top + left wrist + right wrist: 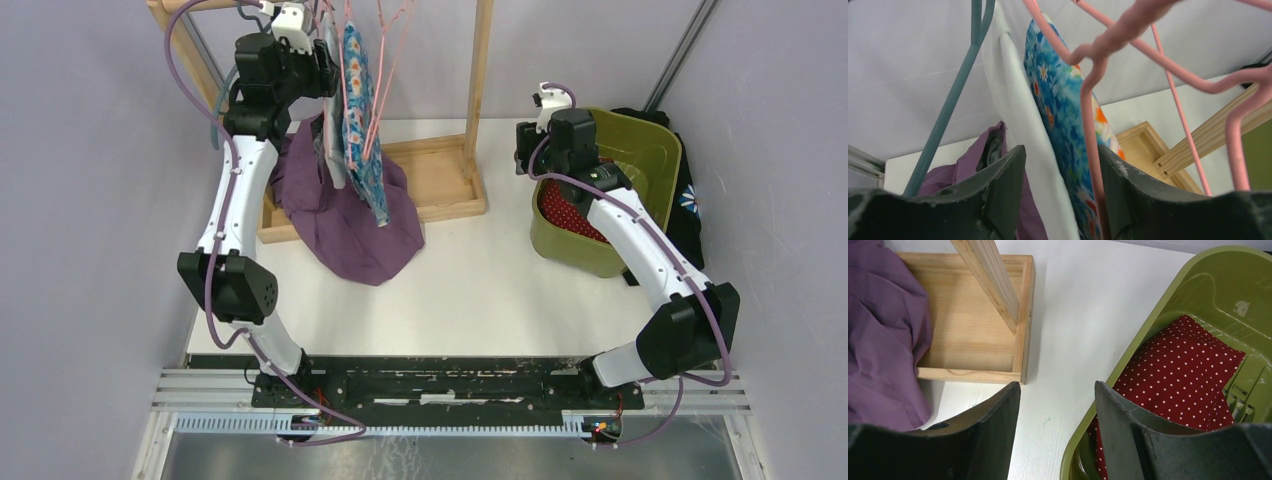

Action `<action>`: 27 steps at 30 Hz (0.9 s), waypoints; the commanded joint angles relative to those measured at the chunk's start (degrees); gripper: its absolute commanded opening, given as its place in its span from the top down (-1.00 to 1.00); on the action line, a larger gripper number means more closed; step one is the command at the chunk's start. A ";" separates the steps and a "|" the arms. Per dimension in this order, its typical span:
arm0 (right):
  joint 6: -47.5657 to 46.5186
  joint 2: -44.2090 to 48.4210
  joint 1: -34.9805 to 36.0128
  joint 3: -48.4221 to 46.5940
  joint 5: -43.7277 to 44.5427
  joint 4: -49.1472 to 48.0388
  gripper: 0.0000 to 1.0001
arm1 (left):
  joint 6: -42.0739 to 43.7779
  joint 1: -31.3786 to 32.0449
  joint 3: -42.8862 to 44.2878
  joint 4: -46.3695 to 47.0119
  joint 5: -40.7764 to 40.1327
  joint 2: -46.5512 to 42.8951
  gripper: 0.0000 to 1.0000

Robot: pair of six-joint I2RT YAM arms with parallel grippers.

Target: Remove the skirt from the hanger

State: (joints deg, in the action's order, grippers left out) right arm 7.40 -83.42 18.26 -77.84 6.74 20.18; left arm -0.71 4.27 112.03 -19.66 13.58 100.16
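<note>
The skirt [1060, 115] is blue with orange-and-white flowers, the hanger [1089, 150] pink, the cloth [355, 235] purple, the bin [1208, 285] olive green, its fabric [1183, 370] red, white-dotted.

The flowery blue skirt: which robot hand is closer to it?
Left. The skirt hangs just beyond the open fingers of the left gripper. The right gripper hovers by the green bin, at its rim, well off to the side.

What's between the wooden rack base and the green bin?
Only bare white table; nothing lies between the wooden rack base and green bin, as the right wrist view shows.
</note>
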 commanded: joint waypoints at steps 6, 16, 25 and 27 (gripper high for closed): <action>0.34 0.92 0.17 0.15 0.68 -3.13 -0.24 | 2.80 -0.23 3.61 -1.93 -1.22 -0.20 0.92; 0.74 0.43 0.19 0.16 0.23 -3.32 -0.23 | 2.59 -0.17 4.88 -1.56 -1.05 -5.50 0.94; 2.16 -0.66 0.24 -0.46 -1.74 -3.48 -0.22 | 0.38 -0.19 6.20 -2.28 1.34 -11.83 0.94; 2.48 -0.48 0.20 -0.35 -2.11 -3.53 -0.21 | -0.17 -0.16 6.08 -2.63 2.11 -12.76 0.94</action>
State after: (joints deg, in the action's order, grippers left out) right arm 8.49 -83.83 18.26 -77.76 5.96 19.84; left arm 0.62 4.25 114.13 -27.00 12.86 92.88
